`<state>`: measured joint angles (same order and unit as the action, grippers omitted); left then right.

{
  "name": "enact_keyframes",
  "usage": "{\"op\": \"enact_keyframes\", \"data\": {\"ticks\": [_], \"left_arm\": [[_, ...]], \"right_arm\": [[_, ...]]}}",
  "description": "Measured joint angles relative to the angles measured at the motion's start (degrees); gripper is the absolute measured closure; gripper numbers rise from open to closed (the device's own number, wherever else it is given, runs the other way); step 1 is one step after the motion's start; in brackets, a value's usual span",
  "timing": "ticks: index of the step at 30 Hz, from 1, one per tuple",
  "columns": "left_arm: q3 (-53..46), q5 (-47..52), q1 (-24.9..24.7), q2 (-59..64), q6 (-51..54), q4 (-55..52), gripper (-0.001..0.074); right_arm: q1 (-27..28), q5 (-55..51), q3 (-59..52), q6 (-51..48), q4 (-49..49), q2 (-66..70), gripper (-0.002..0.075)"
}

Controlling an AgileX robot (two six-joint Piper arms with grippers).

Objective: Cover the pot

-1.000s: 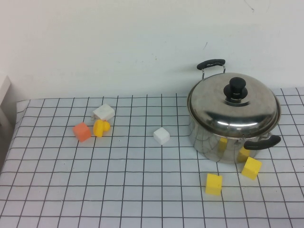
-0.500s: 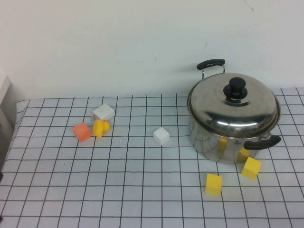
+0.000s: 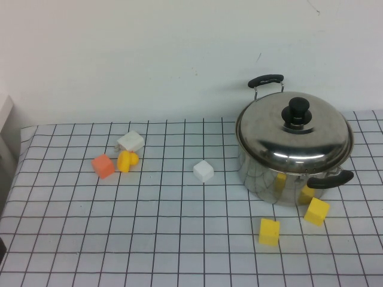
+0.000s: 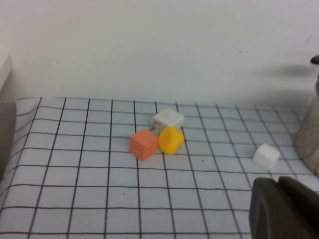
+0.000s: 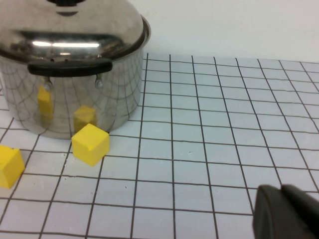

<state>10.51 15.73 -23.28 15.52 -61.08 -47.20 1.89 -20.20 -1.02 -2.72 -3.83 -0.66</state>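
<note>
The steel pot (image 3: 287,176) with two black side handles stands at the right of the checked cloth. The domed steel lid (image 3: 293,134) with a black knob (image 3: 297,112) sits on it and closes it. The pot (image 5: 75,99) and lid (image 5: 79,25) fill the upper left of the right wrist view. The pot's wall (image 4: 310,134) shows at the edge of the left wrist view. My left gripper (image 4: 279,185) is shut and empty, high over the cloth and away from the pot. My right gripper (image 5: 281,193) is shut and empty, also over bare cloth. Neither gripper shows in the high view.
An orange cube (image 3: 103,166), a yellow piece (image 3: 127,160) and a white block (image 3: 130,142) lie together at the left. A white cube (image 3: 203,171) lies mid-table. Two yellow cubes (image 3: 269,231) (image 3: 316,210) lie in front of the pot.
A dark sliver at the left edge of the high view has slipped lower. The pot, the lid and the cubes have not moved.
</note>
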Motion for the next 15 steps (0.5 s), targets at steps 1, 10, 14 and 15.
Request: {"op": "enact_keyframes", "data": {"ticks": [1,10,14,15], "left_arm": [[-0.4,-0.6,0.9,-1.2,1.7,2.4,0.0736],[-7.7,-11.7,15.6,-13.5,30.1,34.6,0.0736],[-11.6,-13.5,20.3,-15.8,35.1,40.3,0.0736],[-11.6,-12.4,20.7,-15.9,35.5,41.0,0.0736]], "right_arm": [[0.0,0.0,0.0,0.0,0.0,0.0,0.0717],[0.0,0.0,0.0,0.0,0.0,0.0,0.0717],[0.0,0.0,0.0,0.0,0.0,0.0,0.0717],[0.0,0.0,0.0,0.0,0.0,0.0,0.0717]]}}
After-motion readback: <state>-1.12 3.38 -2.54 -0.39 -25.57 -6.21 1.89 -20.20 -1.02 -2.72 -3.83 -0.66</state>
